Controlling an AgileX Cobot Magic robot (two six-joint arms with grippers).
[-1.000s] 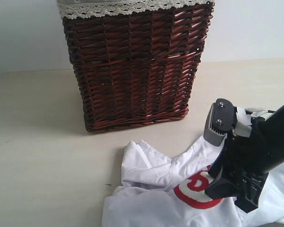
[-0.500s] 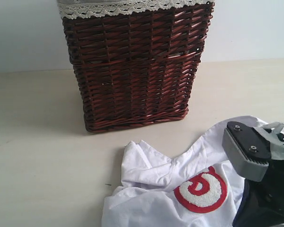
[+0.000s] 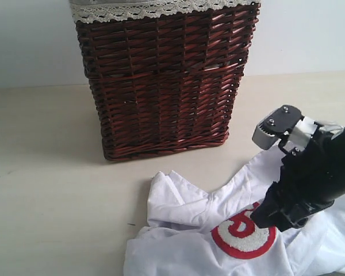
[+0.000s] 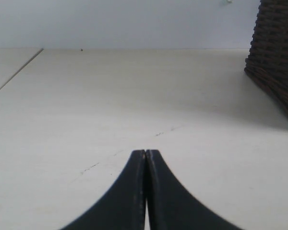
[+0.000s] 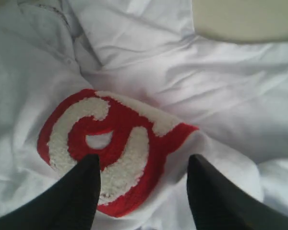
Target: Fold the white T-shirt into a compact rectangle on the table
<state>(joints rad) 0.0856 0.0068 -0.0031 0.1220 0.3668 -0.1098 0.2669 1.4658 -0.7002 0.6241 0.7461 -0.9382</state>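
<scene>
Right gripper [image 5: 144,165] hangs spread astride the red patch [image 5: 134,129] of the white T-shirt [image 3: 184,227], likely lining up a pinch; contact unclear. The shirt lies crumpled on the table [image 3: 46,172] just in front of the basket [image 3: 161,80]. Left gripper [image 4: 145,158] is pressed together, idle beside the basket.

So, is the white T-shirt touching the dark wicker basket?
Apart. The exterior view shows a strip of bare table between the white T-shirt and the foot of the basket.

White T-shirt [image 3: 178,207]: red patch [image 5: 116,125], fuzzy white spiral glyph; not readable
</scene>
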